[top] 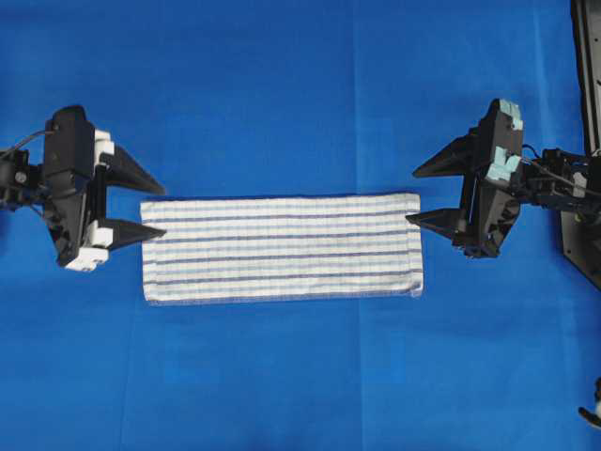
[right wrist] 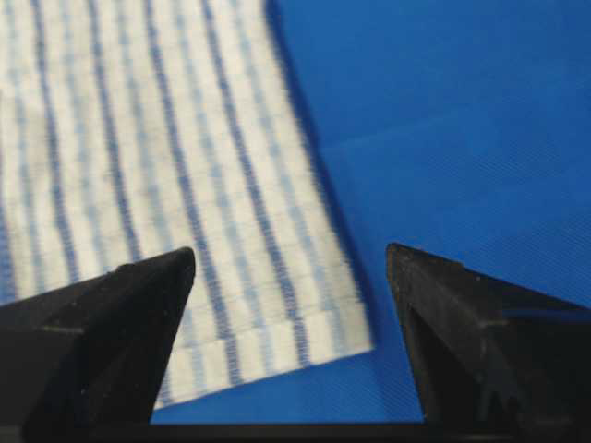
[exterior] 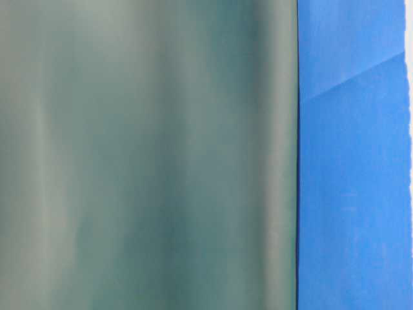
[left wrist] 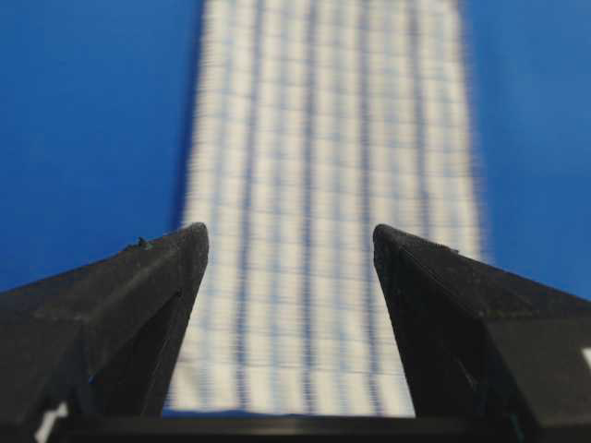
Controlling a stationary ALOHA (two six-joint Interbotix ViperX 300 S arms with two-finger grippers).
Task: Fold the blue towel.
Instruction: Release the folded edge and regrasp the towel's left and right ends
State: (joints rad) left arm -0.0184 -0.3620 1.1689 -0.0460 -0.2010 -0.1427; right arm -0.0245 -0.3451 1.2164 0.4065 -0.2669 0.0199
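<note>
We see the blue-striped white towel (top: 282, 247) lying flat as a long folded strip at the centre of the blue-covered surface (top: 282, 94). The left hand (top: 161, 208) sits at the towel's left end, jaws spread wide, holding nothing; its lower fingertip (top: 148, 231) overlaps the towel's edge. The right hand (top: 411, 195) sits at the right end, equally wide open and empty. The table-level view is mostly blocked by a blurred grey-green sheet (exterior: 148, 155), possibly a curtain.
</note>
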